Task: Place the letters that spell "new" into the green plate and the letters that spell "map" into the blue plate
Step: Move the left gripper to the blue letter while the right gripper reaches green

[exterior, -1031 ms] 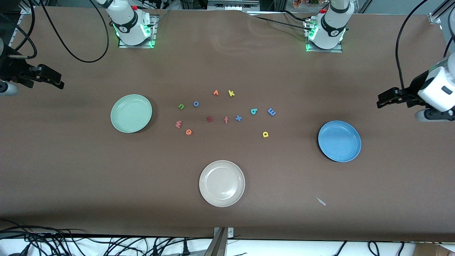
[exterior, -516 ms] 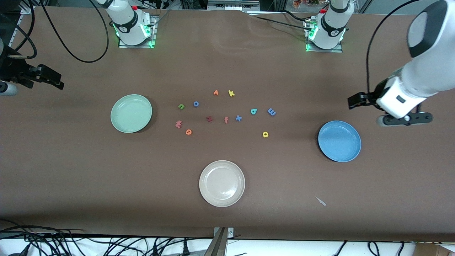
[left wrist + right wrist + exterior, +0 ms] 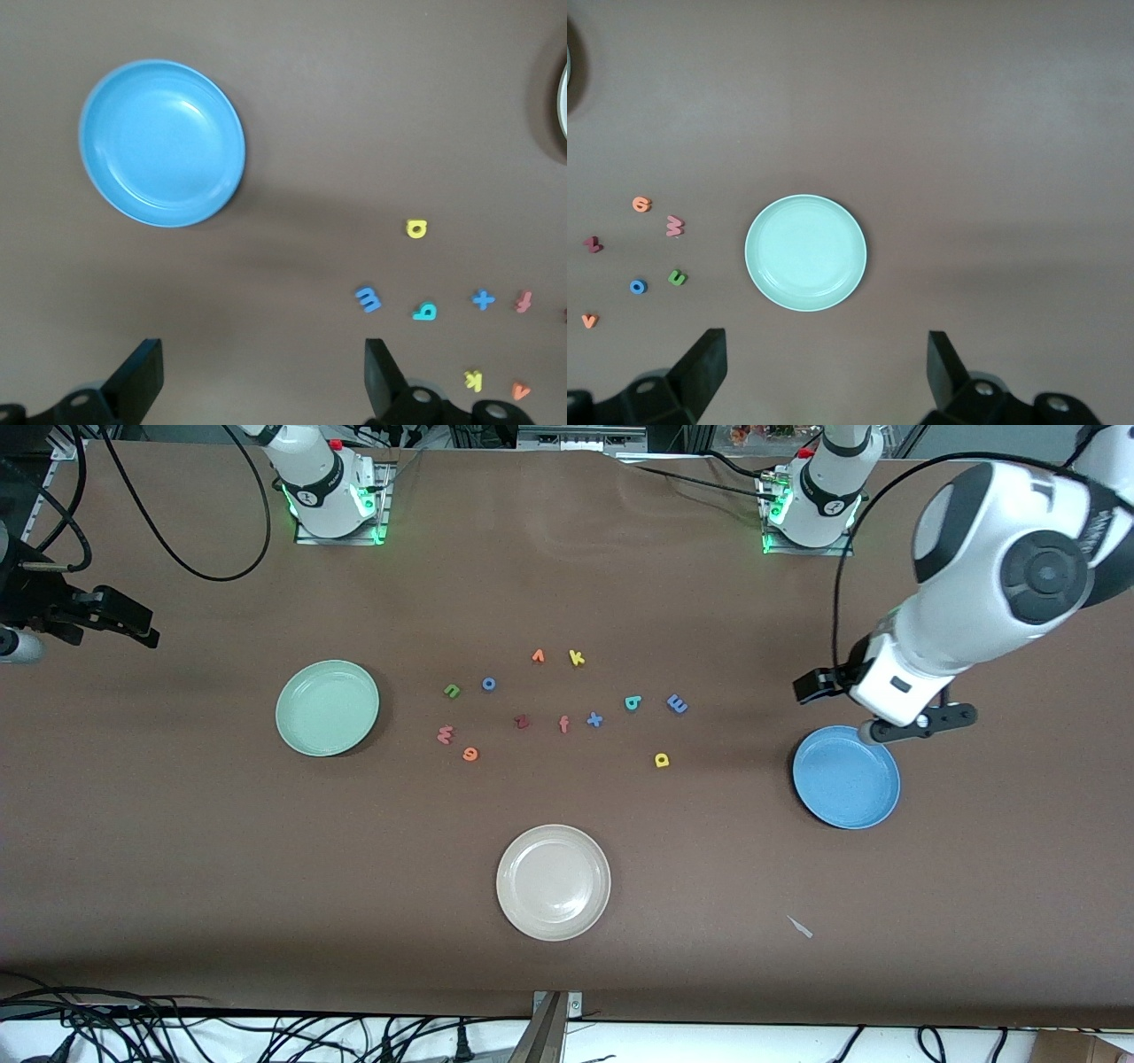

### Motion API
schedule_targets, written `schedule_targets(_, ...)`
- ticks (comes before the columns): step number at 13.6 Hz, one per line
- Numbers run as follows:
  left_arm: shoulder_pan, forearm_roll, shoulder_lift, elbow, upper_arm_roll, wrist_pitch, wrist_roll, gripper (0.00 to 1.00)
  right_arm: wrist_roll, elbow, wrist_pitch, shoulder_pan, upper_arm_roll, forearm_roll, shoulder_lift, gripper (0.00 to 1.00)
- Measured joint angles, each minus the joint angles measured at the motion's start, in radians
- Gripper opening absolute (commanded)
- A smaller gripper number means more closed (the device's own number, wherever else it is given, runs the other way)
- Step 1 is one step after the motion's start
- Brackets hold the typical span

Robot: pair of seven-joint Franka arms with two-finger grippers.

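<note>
The brown desk [image 3: 177, 850] carries three plates and a scatter of foam letters at its middle. The left arm reaches out from its base, elbow high, wrist bent downward; the left gripper [image 3: 813, 688] hangs above the desk by the edge of the blue plate [image 3: 846, 779], its fingers [image 3: 140, 376] spread wide with nothing between them. The right arm waits at its own end of the desk, and the right gripper [image 3: 124, 622] is held pointing down above bare desk, fingers [image 3: 700, 363] also wide apart and empty.

The green plate [image 3: 327, 707] sits toward the right arm's end, the blue plate toward the left arm's end, and a cream-white plate [image 3: 554, 882] lies between them, nearer to the front camera. All three are empty.

Every letter lies on the desk. Near the green plate are the green "n" [image 3: 452, 690], the salmon-pink "w" [image 3: 445, 734] and the orange "e" [image 3: 470, 755], the "e" nearest to the camera. Toward the blue plate are the blue "m" [image 3: 677, 704], the teal "p" [image 3: 633, 703] just beside it, and the yellow "a" [image 3: 661, 760], nearer to the camera. Between the groups lie a blue "o" [image 3: 488, 684], an orange "v" [image 3: 538, 656], a yellow "k" [image 3: 577, 658], a dark red letter [image 3: 522, 722], a salmon "f" [image 3: 563, 724] and a blue "x" [image 3: 594, 719].
</note>
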Motion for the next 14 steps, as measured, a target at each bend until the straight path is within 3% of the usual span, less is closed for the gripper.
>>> schedule_targets(9,-0.005,0.000,0.022,-0.346,-0.179,0.462,-0.381,1.00,0.000,-0.001,-0.007,0.001,0.001,0.000,0.001,1.00)
schedule_targets(14,-0.071,0.131,0.166,-0.369,-0.193,0.634,-0.598,1.00,0.000,-0.030,-0.024,0.026,0.007,-0.001,0.057,1.00)
